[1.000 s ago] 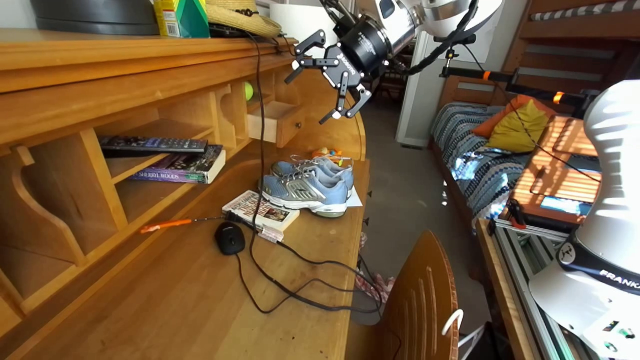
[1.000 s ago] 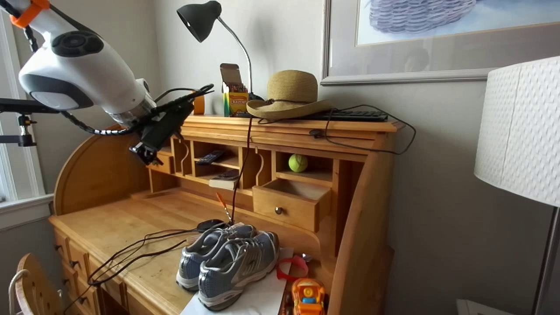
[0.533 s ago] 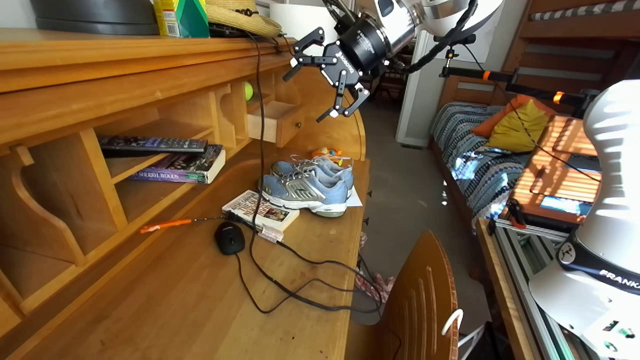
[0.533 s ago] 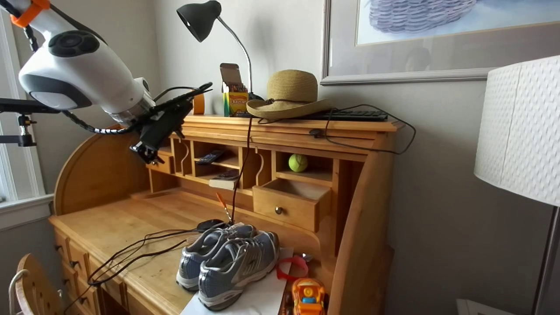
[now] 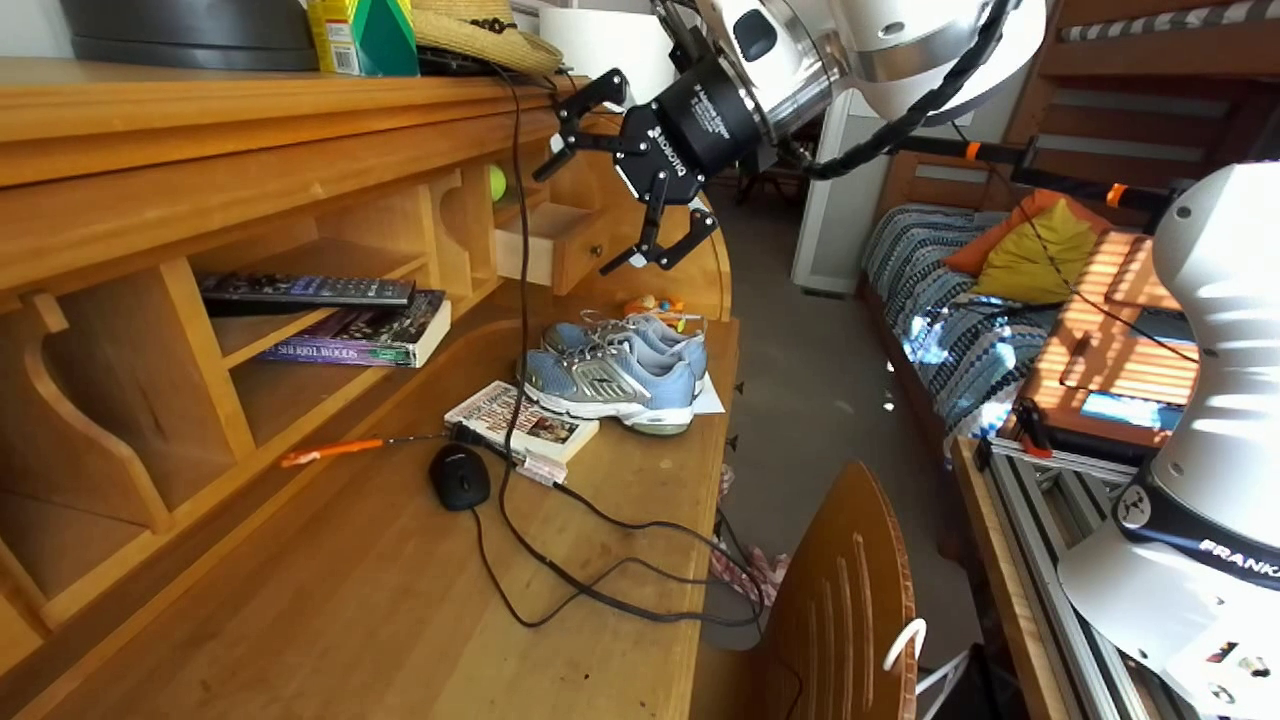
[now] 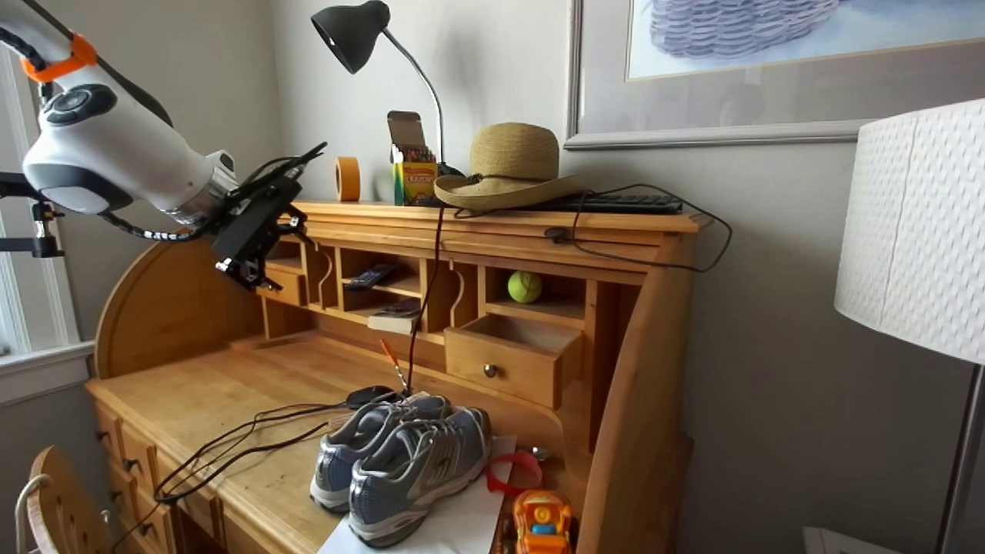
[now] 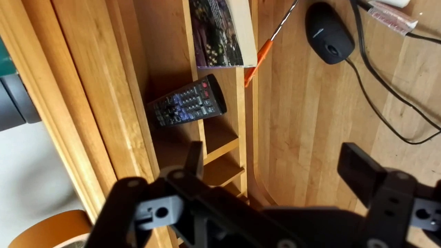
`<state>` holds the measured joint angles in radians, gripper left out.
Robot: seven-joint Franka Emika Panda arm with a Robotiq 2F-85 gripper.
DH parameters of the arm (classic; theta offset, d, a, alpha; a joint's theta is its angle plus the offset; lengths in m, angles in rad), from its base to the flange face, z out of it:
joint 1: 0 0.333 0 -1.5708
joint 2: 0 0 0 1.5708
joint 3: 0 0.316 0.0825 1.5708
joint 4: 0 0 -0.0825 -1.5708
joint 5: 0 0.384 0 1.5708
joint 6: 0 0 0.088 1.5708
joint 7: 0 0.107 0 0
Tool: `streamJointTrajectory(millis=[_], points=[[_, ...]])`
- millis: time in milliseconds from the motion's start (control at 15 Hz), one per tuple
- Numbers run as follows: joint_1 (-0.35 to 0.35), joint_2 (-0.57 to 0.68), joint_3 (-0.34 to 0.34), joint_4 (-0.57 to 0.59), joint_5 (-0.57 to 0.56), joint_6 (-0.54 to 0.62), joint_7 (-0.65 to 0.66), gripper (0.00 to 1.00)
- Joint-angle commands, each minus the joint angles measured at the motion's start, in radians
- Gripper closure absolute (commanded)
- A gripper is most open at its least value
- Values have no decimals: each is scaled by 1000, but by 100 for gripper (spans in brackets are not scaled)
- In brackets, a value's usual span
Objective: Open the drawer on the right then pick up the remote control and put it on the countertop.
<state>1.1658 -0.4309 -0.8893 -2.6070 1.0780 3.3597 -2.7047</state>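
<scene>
Gripper (image 5: 572,222) hangs above the countertop (image 5: 350,590), jaws set wide, nothing grasped. Remote control (image 7: 187,100) lies on the cubbyhole shelf (image 5: 275,338) above a paperback book (image 5: 385,325), one end overhanging. Farther right, the right drawer (image 6: 512,363) stands pulled out.

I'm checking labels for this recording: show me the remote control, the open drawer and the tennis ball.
Remote control (image 7: 187,101): wrist view, on its button face.
Open drawer (image 6: 513,372): an exterior view, on its front panel.
Tennis ball (image 6: 524,286): an exterior view, on the side facing the camera.
</scene>
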Motion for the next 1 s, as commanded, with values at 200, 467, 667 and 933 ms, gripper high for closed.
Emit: streamJointTrajectory(millis=[200,467,667,933], points=[[513,-11,-417,-76,-351,434,215,0],[808,27,-737,-101,-498,614,317,0],[1030,-65,-973,-49,-504,720,236,0],[1328,-221,-1264,114,-514,815,144,0]])
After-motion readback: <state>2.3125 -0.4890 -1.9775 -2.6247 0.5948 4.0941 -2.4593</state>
